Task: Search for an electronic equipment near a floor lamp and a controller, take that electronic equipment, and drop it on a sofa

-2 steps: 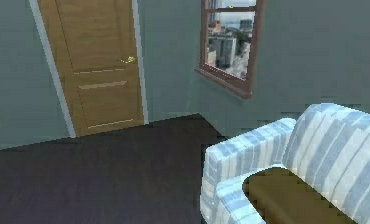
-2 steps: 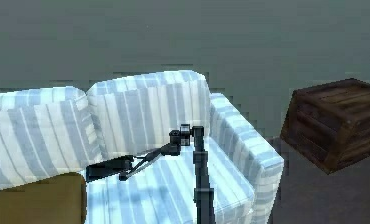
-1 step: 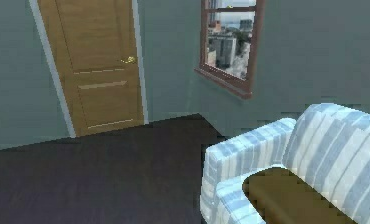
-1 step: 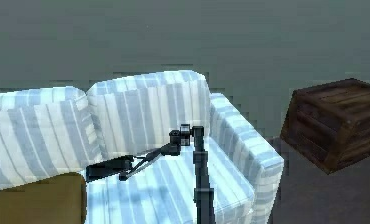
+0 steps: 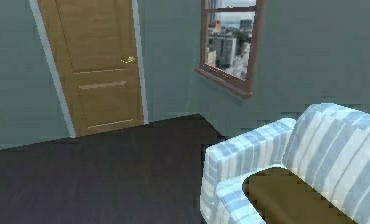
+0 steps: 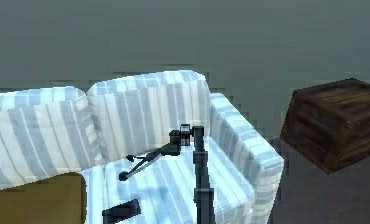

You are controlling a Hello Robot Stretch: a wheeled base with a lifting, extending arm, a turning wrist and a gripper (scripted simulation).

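A blue-and-white striped sofa [image 6: 143, 115] spans the arm side view's left and middle, and it appears again as the sofa [image 5: 323, 140] at the forward view's lower right. The dark arm [image 6: 201, 185] rises over its seat. My gripper [image 6: 127, 173] reaches left and downward above the striped seat cushion. I cannot tell whether it holds anything. A small dark flat object [image 6: 121, 210] lies on the seat just below the fingers; its kind cannot be made out.
A brown cushion [image 6: 38, 200] lies on the sofa's left seat, also seen as the brown cushion [image 5: 293, 195]. A dark wooden crate [image 6: 333, 120] stands right of the sofa. Ahead are a wooden door [image 5: 93, 65], a window [image 5: 231, 45] and dark open floor [image 5: 93, 180].
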